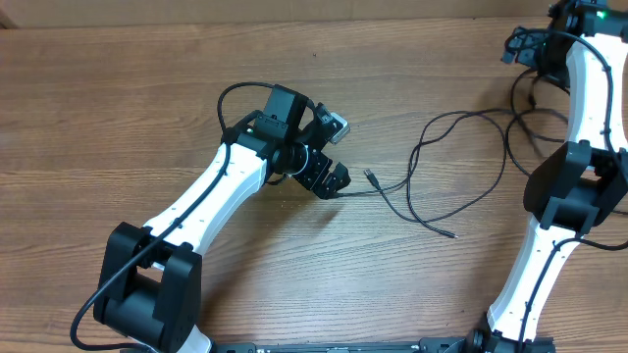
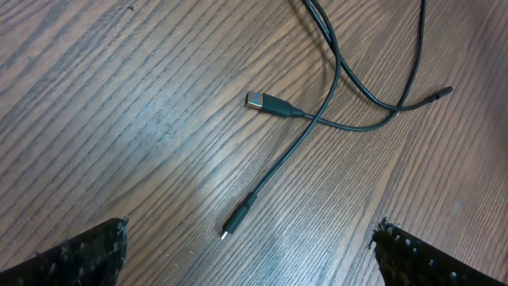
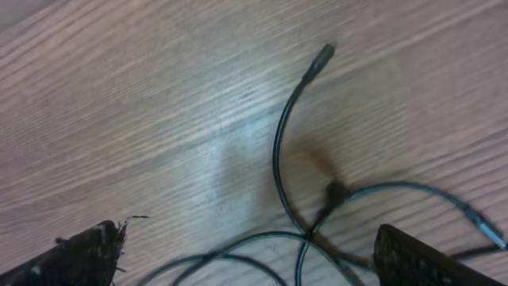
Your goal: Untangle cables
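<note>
Fingers [image 2: 87, 254] of the left gripper [image 2: 250, 258] stand spread wide with nothing between them, low over the brown wood-grain surface [image 2: 119, 95]. Just ahead of them lies a slim black plug end [image 2: 236, 220]. Beyond it is a silvery flat-tipped plug [image 2: 255, 100], whose cord crosses the first. The right gripper [image 3: 254, 258] is likewise parted and empty, with several cord strands meeting in a crossing [image 3: 333, 192] close in front of it.

Seen from overhead, the thin black flexible cables [image 1: 442, 167] lie loosely looped right of centre, between the two arms. Their near ends sit just beside the left gripper [image 1: 332, 181], and their far strands run toward the right gripper [image 1: 525, 44].

The main risk is a pinch at a crossing. That would catch two cords at once, and pulling would then draw the tangle tighter. The plug ends lie flat, so the fingers could scrape the surface or slip off them. If only one arm pulls, the whole bunch will probably slide along instead of separating.
</note>
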`<move>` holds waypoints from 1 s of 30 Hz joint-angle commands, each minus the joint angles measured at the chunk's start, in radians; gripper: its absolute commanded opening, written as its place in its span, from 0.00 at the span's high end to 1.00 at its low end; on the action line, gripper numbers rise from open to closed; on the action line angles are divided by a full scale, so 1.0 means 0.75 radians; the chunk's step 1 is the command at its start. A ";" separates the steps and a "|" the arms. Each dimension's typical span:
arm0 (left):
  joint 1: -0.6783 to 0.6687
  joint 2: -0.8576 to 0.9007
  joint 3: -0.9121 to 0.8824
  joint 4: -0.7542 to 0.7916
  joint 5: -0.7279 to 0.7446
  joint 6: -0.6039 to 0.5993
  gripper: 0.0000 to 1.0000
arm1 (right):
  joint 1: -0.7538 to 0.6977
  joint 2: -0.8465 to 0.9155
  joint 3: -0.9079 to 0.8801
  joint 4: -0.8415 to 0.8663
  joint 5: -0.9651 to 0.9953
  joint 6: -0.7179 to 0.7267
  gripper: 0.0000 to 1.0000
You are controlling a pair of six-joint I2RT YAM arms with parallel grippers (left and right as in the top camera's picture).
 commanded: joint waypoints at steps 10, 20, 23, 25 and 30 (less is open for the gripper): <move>0.006 0.003 -0.002 0.009 -0.004 -0.014 0.00 | 0.152 -0.246 0.124 -0.111 -0.092 0.025 0.00; 0.006 0.003 -0.002 -0.002 -0.004 -0.013 0.01 | 0.345 -0.280 0.124 -0.486 0.041 0.466 0.00; 0.006 0.003 -0.002 -0.003 -0.004 -0.013 0.01 | 0.410 -0.280 0.124 -0.625 0.106 0.605 0.00; 0.007 0.003 -0.002 -0.002 -0.020 -0.014 0.00 | 0.459 -0.287 0.105 -0.628 0.093 0.608 0.00; 0.009 -0.008 0.001 -0.019 -0.121 -0.014 0.00 | 0.601 -0.289 0.097 -0.628 0.095 0.631 0.00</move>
